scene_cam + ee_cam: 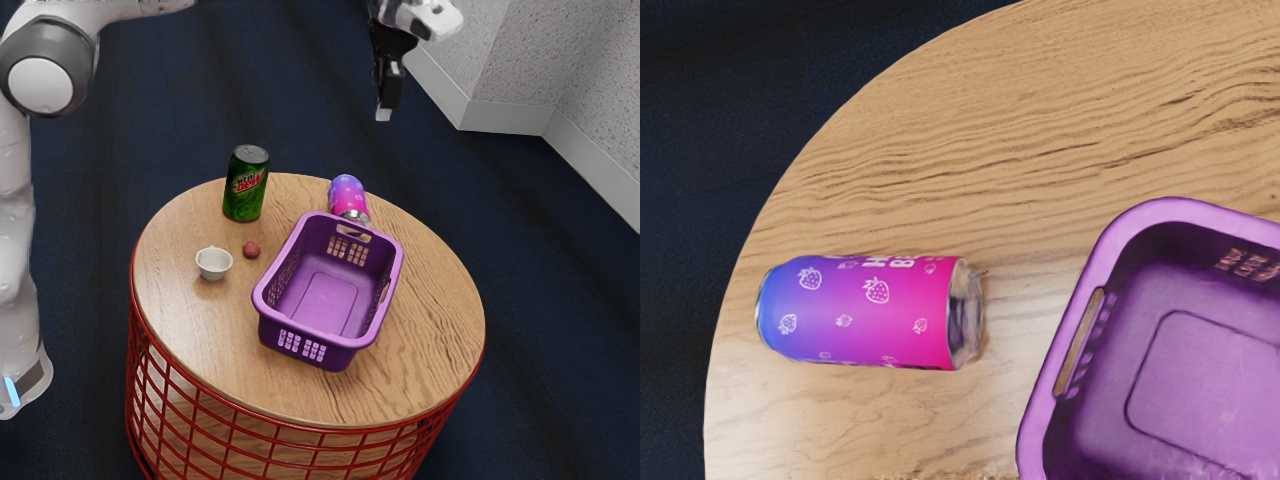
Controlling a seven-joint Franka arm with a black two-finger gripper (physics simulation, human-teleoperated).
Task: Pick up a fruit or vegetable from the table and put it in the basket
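Small reddish fruit (251, 250) on the tabletop (420, 330), outside the purple basket (325, 347), with the pincer (384, 113) up in the air.
The round fruit sits between the small white cup (213, 266) and the basket, near both, with the green soda can (246, 187) upright a little farther off. The pincer hangs above the level of the tabletop, well apart from the fruit, pointing down; I cannot tell how far open it is or whether it has hold of anything. A pink and blue can (865, 312) with strawberry drawings lies on its side near one end of the basket, its silver end toward the basket and a strip of bare wood between.
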